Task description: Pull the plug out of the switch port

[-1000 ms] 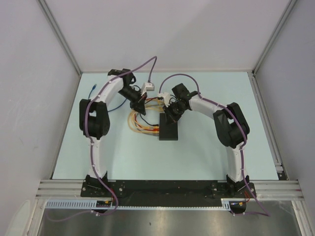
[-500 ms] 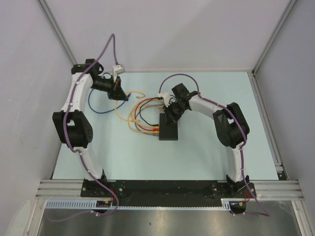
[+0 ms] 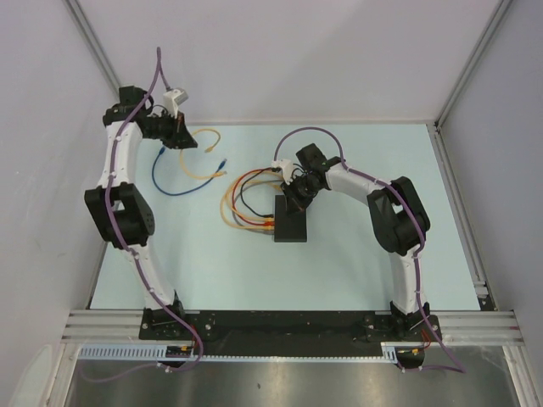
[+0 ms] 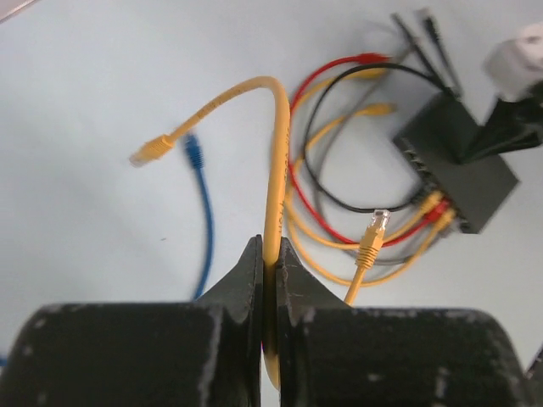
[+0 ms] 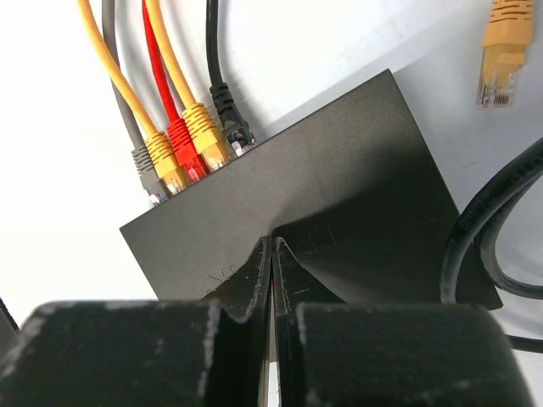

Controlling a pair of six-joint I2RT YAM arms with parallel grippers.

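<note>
The black switch (image 3: 290, 222) lies mid-table, with several cables plugged into its left edge. My right gripper (image 3: 293, 198) is shut, its tips pressing down on the switch top (image 5: 339, 161). Grey, yellow, red, yellow and black plugs (image 5: 188, 140) sit in the ports. My left gripper (image 3: 185, 140) is at the far back left, shut on a loose yellow cable (image 4: 273, 170). That cable's plug (image 4: 151, 151) hangs free, away from the switch (image 4: 458, 161). A second free yellow plug (image 4: 371, 237) lies below it.
A loose blue cable (image 3: 161, 176) lies at the left, its plug (image 4: 193, 153) beside the yellow one. Red, yellow and black cable loops (image 3: 242, 203) spread left of the switch. A thick black cord (image 5: 492, 220) runs by the switch's back edge. Walls enclose the table.
My left arm swung from beside the switch to the far back left, carrying the yellow cable with its plug away from the switch. The right gripper stayed pressed on the switch.
</note>
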